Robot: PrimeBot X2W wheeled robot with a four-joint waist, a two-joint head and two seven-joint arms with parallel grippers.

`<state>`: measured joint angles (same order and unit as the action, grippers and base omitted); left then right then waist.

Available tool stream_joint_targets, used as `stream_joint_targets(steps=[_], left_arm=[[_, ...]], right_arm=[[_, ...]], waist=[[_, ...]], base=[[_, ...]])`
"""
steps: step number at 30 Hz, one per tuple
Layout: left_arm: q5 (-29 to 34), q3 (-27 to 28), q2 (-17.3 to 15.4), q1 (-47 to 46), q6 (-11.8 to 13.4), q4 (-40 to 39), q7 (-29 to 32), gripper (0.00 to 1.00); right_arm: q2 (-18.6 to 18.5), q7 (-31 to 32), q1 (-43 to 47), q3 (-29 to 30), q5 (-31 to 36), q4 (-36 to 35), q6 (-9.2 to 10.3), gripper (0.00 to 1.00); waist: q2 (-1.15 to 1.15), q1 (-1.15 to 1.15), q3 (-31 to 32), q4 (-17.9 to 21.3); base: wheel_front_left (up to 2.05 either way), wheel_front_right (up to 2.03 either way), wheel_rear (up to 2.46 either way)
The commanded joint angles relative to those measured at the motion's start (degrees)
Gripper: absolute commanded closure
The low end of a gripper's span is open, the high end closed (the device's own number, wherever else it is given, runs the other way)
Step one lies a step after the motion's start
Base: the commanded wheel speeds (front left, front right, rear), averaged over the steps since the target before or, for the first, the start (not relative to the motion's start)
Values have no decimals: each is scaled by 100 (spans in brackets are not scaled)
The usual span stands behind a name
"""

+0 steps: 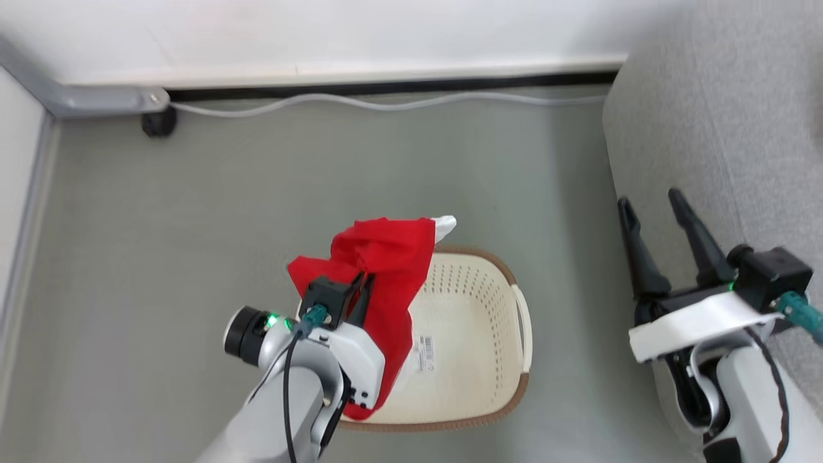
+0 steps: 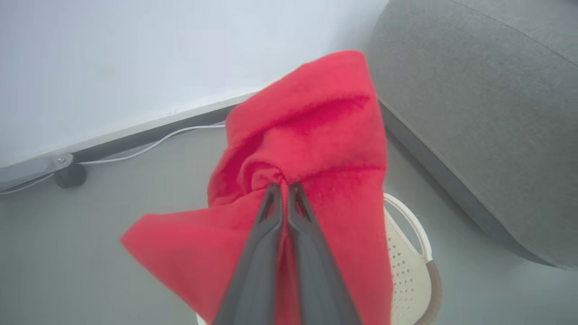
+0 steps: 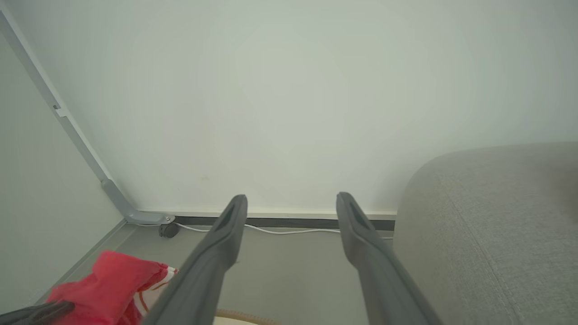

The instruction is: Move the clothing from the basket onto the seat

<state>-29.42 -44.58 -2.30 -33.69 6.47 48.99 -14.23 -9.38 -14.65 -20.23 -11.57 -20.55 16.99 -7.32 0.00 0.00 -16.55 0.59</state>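
One bright red soft fabric garment (image 1: 379,270) hangs bunched in the air over the left rim of the one cream perforated plastic laundry basket with a brown woven-look rim (image 1: 509,273). The garment drapes down across the basket's left side, and a small white patch shows at its far edge. The left end effector (image 2: 283,186) has its two dark fingers pressed together, pinching a gathered fold of the red fabric. Its pale forearm rises from the near edge, with the fingers pointing toward the far wall. The basket stands on the grey floor (image 1: 257,193), and a barcode label shows on its inner base. To its right is the one large grey fabric-upholstered sofa (image 1: 726,116). The right end effector (image 1: 649,198) hovers by the sofa's left edge, fingers spread wide and pointing away, holding nothing. One white cable (image 1: 386,103) runs along the far wall.
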Motion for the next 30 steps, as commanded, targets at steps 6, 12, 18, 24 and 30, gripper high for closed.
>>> stream_joint_targets(steps=[6,12,18,24,30], left_arm=[[365,621,-130,614,-56,-634,-76,100],[664,1002,-154,1098,-138,-1117,-76,100],[850,1313,-131,1414,-242,-1562,-76,100],[1037,1453,-92,1369,-398,-2202,-76,100],[1060,1378,-65,1043,-564,-2792,-76,100]], right_arm=[[76,-35,468,-191,63,84,-17,0],[158,-35,769,-255,66,222,-17,0],[247,-35,963,-264,75,319,-17,0],[305,-35,1005,-269,98,337,-17,0],[339,-35,1013,-311,100,351,-17,0]], waist=[[0,0,880,-223],[0,0,1257,-254],[0,0,1466,-304],[0,0,1473,-343],[0,0,1423,-338]], base=[[0,0,0],[0,0,0],[0,0,0],[0,0,0],[0,0,0]])
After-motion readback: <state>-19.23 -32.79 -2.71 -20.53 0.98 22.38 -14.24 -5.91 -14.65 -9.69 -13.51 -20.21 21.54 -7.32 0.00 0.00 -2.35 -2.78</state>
